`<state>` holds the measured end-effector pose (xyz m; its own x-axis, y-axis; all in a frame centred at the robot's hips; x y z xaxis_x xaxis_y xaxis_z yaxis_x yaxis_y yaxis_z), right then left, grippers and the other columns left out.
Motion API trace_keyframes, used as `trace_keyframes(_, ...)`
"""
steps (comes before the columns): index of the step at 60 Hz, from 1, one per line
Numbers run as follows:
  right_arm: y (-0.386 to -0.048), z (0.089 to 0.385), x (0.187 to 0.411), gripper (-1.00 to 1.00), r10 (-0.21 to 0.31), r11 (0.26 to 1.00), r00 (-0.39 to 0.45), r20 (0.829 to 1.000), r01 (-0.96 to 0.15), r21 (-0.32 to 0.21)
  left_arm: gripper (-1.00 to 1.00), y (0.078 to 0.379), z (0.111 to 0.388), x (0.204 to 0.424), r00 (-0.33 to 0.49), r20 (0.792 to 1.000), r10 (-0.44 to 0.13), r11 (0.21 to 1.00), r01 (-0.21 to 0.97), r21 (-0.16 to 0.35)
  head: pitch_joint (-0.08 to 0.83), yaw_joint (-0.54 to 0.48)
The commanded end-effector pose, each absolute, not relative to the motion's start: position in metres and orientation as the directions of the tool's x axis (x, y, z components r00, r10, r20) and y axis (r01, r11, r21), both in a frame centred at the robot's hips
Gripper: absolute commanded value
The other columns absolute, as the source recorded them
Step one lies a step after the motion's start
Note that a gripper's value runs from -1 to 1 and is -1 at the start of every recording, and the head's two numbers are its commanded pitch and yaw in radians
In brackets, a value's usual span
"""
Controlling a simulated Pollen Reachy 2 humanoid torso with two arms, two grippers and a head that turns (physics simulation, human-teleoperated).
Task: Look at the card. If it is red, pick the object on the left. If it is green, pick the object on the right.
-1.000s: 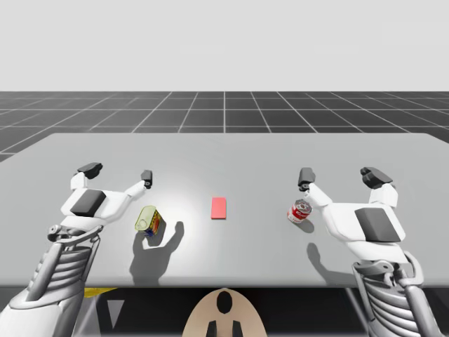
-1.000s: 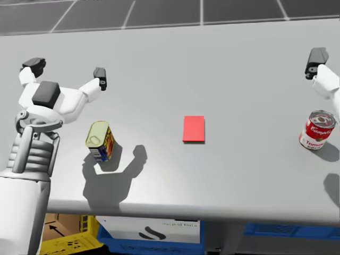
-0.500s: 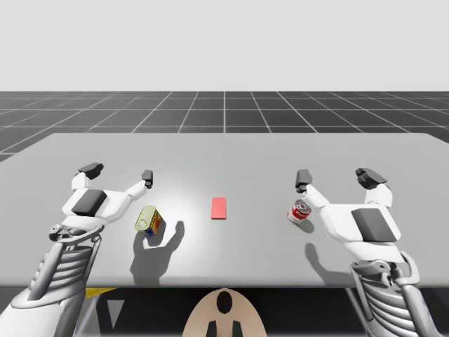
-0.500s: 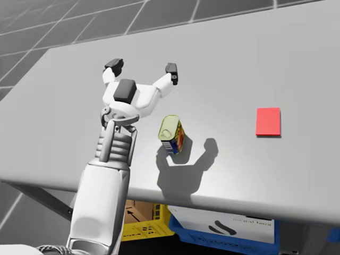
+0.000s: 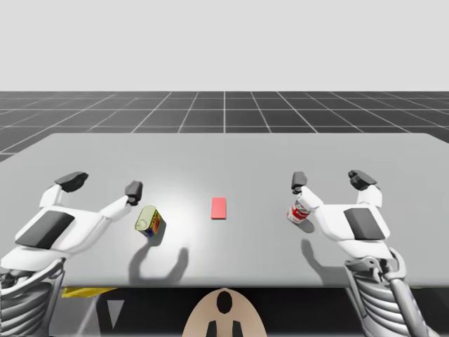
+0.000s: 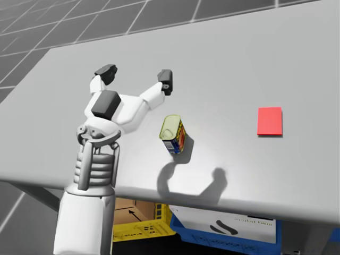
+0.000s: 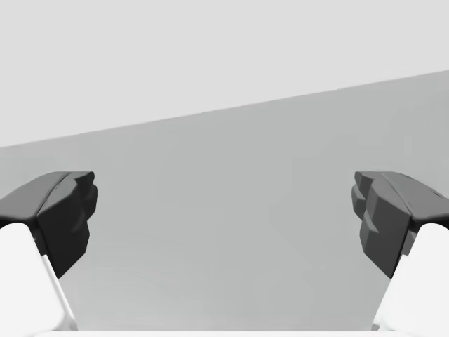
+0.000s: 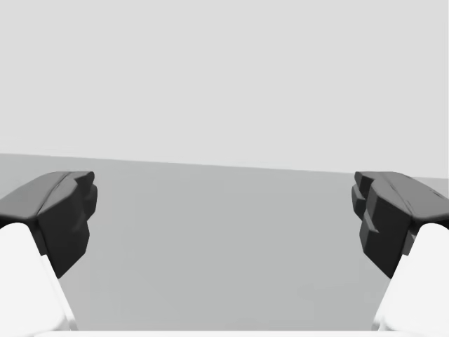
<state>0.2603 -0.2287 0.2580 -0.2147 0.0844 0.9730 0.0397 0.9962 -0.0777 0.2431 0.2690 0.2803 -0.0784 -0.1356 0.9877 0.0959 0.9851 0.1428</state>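
A red card [image 5: 219,208] [image 6: 270,121] lies flat at the table's middle. To its left stands a yellow and blue rectangular can [image 5: 148,221] [image 6: 173,134]. A red and white round can [image 5: 297,210] stands to the card's right. My left gripper [image 5: 102,184] [image 6: 135,74] [image 7: 224,217] hangs open, above and just left of the rectangular can, with nothing between its fingers. My right gripper [image 5: 330,180] [image 8: 224,217] is open too, beside the round can on its right, its near finger partly covering that can.
The grey table [image 5: 224,154] stretches wide behind both grippers. Under its front edge sit a yellow crate [image 6: 135,226] and a blue crate [image 6: 223,234].
My head has turned left toward the rectangular can. My left arm has swung out to the left and nearer the table's front edge. My right gripper has drifted slightly left, closer to the round can.
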Motion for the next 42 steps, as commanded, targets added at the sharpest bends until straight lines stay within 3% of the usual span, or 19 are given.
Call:
trace_keyframes(1,-0.225,0.254,0.262,-1.00,0.066,0.998,-0.210,0.976,0.039,-0.059,-1.00,0.278,0.264,0.200,-0.015,0.991,-0.135,0.982,0.133,0.136,0.715,0.41)
trace_keyframes(7,-0.226,0.255,0.261,-1.00,0.065,0.998,-0.218,0.974,0.040,-0.058,-1.00,0.288,0.241,0.182,0.084,0.984,-0.156,0.976,0.169,0.140,0.709,0.41)
trace_keyframes(8,-0.226,0.256,0.261,-1.00,0.066,0.997,-0.219,0.973,0.041,-0.059,-1.00,0.289,0.236,0.178,0.132,0.982,-0.136,0.977,0.181,0.111,0.708,0.41)
trace_keyframes(19,-0.226,0.256,0.262,-1.00,0.069,0.997,-0.222,0.973,0.044,-0.060,-1.00,0.287,0.193,0.164,0.212,0.973,-0.095,0.978,0.201,0.052,0.713,0.41)
trace_keyframes(21,-0.227,0.256,0.261,-1.00,0.069,0.997,-0.224,0.972,0.044,-0.061,-1.00,0.285,0.185,0.163,0.254,0.965,-0.069,0.978,0.208,0.016,0.713,0.41)
trace_keyframes(26,-0.227,0.257,0.261,-1.00,0.068,0.997,-0.229,0.971,0.046,-0.059,-1.00,0.281,0.169,0.168,0.293,0.956,-0.031,0.981,0.191,-0.027,0.708,0.41)
trace_keyframes(35,-0.228,0.261,0.258,-1.00,0.065,0.997,-0.242,0.968,0.046,-0.056,-1.00,0.273,0.149,0.183,0.301,0.954,0.009,0.987,0.152,-0.057,0.698,0.40)
trace_keyframes(42,-0.229,0.264,0.257,-1.00,0.065,0.997,-0.251,0.966,0.048,-0.055,-1.00,0.264,0.143,0.198,0.290,0.957,-0.010,0.988,0.148,-0.034,0.695,0.39)
